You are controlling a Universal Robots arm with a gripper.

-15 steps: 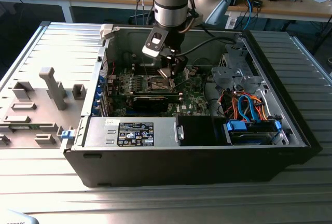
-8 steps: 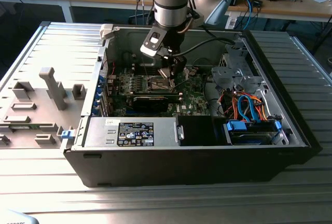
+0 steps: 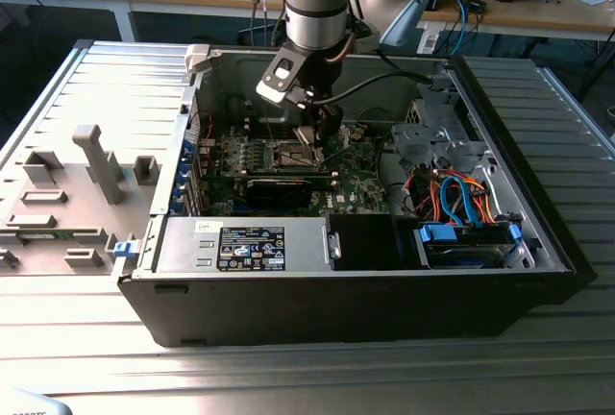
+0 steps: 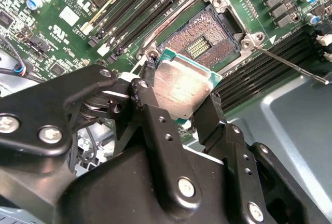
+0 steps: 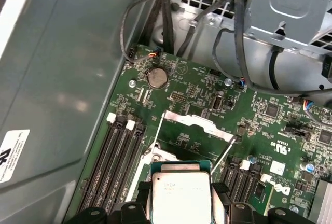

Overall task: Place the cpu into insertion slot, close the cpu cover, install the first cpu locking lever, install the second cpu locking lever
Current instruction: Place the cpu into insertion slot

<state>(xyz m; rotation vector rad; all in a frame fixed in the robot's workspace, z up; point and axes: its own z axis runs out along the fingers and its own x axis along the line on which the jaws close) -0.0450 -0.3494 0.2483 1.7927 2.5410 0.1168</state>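
In both wrist views the cpu [image 4: 181, 85] [image 5: 180, 193], a small square chip with a pale metal top, is pinched at two opposite edges by my black gripper [image 4: 179, 105] [image 5: 181, 195]. It hangs tilted just above and beside the open insertion slot [image 4: 201, 40], whose pin field is bare. The silvery cpu cover [image 5: 191, 122] [image 4: 176, 15] stands raised along the slot's far edge. Two thin locking levers [image 5: 226, 150] [image 4: 290, 67] stick out, unlatched. In the exterior view my gripper [image 3: 313, 141] reaches down into the computer case over the motherboard [image 3: 356, 180].
Memory slots [image 5: 116, 156] flank the socket. The grey case wall [image 5: 67, 79] stands close on one side, black cables [image 5: 166, 22] behind. A power supply [image 3: 250, 247], a blue drive cage [image 3: 466, 242] and orange and blue cables [image 3: 452, 194] fill the case's near side.
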